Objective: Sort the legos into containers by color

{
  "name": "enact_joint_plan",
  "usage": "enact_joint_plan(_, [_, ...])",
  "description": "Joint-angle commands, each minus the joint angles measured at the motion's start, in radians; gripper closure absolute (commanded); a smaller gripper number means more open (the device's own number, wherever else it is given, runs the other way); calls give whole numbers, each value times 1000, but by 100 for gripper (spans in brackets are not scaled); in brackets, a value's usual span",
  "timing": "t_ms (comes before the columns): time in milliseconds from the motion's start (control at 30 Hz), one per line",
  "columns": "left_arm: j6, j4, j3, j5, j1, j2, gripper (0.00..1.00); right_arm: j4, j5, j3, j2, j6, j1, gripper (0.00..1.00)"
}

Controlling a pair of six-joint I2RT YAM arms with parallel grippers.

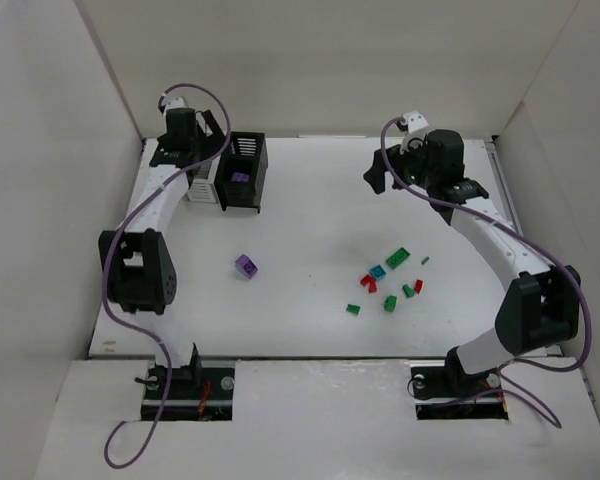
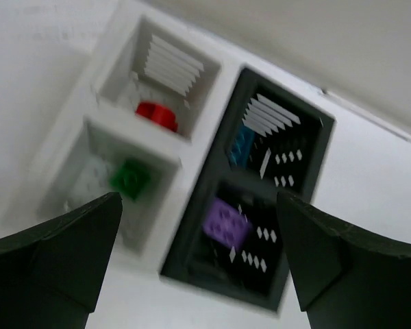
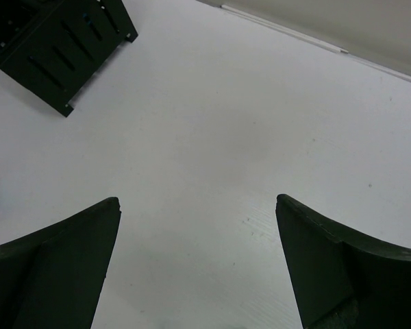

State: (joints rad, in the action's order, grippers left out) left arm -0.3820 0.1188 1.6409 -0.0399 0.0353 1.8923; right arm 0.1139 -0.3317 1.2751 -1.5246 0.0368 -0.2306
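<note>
Top view: the left gripper (image 1: 188,150) hangs over the black container (image 1: 246,170). 1 purple lego (image 1: 246,266) lies on its near side, and a mixed cluster (image 1: 388,282) sits well to its right on the worktop (image 1: 310,200).

Left wrist view: jaws spread, empty, above its compartments.

Right wrist view: the right gripper (image 3: 198,202) has its jaws spread, empty, right of it.

Next is likely fetching the purple lego.

White box (image 1: 204,186) largely hidden behind the left arm (image 1: 150,205)
</note>
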Motion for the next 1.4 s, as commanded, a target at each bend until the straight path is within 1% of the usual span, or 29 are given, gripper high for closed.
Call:
enact_joint_plan(0, [-151,119,-149,-81,57,-232,6,1,83,-23,66,2,-29,0])
enact_joint_plan(33, [-178,133,-200,-81,69,-271,6,13,104,-32,75,2,-41,0])
enact_joint_plan(67, [-225,143,-246,-90,96,-345,6,23,127,-33,75,-9,-41,0])
enact_joint_plan(100, [-245,172,-335,-100,109,-379,6,38,163,-33,75,-20,-55,0])
enact_joint_plan(133, [-267,192,-375,-112,124,-410,6,38,178,-42,75,-20,-67,0])
enact_joint_plan(167, [-296,214,-410,-133,142,-468,7,47,192,-42,75,-29,-76,0])
enact_joint_plan(200, [-335,240,-485,-149,185,-493,9,47,203,-42,75,-40,-76,0])
enact_joint_plan(233, [-353,251,-516,-159,204,-515,10,59,217,-52,75,-40,-90,0])
enact_joint_plan(300, [-396,284,-565,-175,257,-559,16,73,241,-52,75,-52,-119,0])
enact_joint_plan(367, [-445,324,-618,-186,297,-584,27,102,272,-52,64,-61,-148,0])
enact_joint_plan(400, [-445,324,-630,-186,298,-584,30,112,286,-52,64,-61,-159,0])
enact_joint_plan(467, [-472,360,-651,-186,348,-595,31,133,319,-52,64,-61,-179,0])
enact_joint_plan(533, [-486,383,-651,-186,388,-595,32,142,342,-52,64,-61,-208,0])
enact_joint_plan(600, [-504,442,-651,-196,397,-585,27,176,393,-52,64,-61,-231,0])
enact_joint_plan(700, [-552,519,-651,-210,410,-553,27,200,454,-52,64,-75,-240,0])
enact_joint_plan(833, [-612,570,-641,-227,419,-498,27,210,473,-72,55,-87,-240,0])
enact_joint_plan(933, [-623,579,-618,-236,419,-455,30,220,483,-72,44,-97,-240,0])
enact_joint_plan(1067, [-623,588,-580,-236,437,-401,32,230,484,-72,35,-97,-240,0])
enact_joint_plan(1167, [-623,588,-579,-236,437,-377,39,239,502,-72,35,-97,-230,0])
enact_joint_plan(1267, [-623,579,-567,-236,437,-348,44,239,502,-72,24,-97,-230,0])
enact_joint_plan(1300, [-623,579,-567,-236,437,-335,50,239,502,-72,24,-97,-230,0])
enact_joint_plan(1367, [-623,579,-558,-248,446,-326,52,239,502,-72,24,-97,-220,0])
